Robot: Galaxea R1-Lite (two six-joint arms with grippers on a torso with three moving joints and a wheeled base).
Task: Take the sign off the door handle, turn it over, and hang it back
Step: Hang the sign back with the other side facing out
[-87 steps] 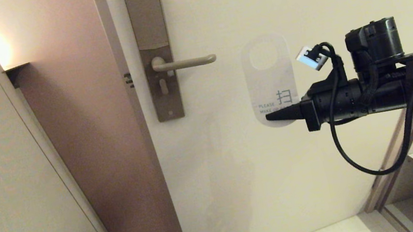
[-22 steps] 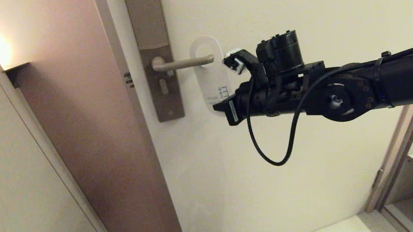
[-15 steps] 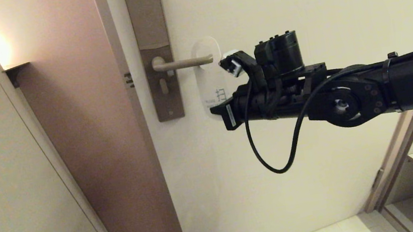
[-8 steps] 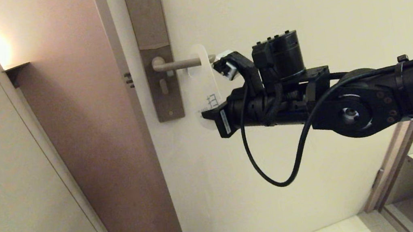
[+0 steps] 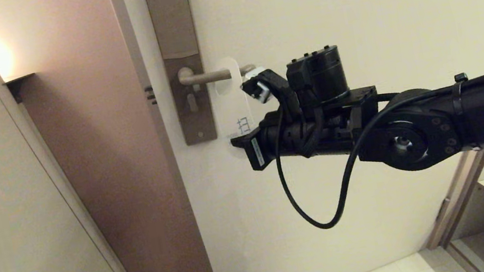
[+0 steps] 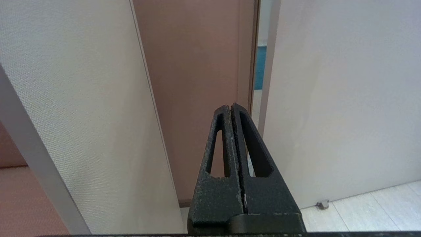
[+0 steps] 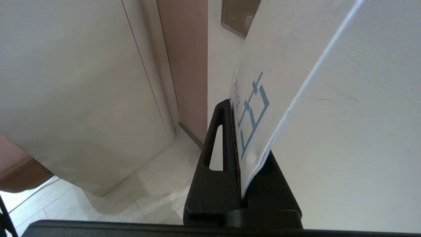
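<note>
The sign (image 5: 234,103) is hung with its long axis near upright, its white side seen, the oval hole at 12 o'clock threaded on the door handle (image 5: 214,76) and the rounded end at 6 o'clock. Its lower end is pinched in the right gripper (image 5: 239,142). The left gripper (image 6: 231,108), parked by a wall, is pressed together.

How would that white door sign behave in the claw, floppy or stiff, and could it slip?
The sign looks fairly stiff: held only by its lower end in the right claw, it stands flat without drooping. It is probably light, being a thin card. It may swing or twist on the door handle, since its hole sits loosely around the lever.
</note>
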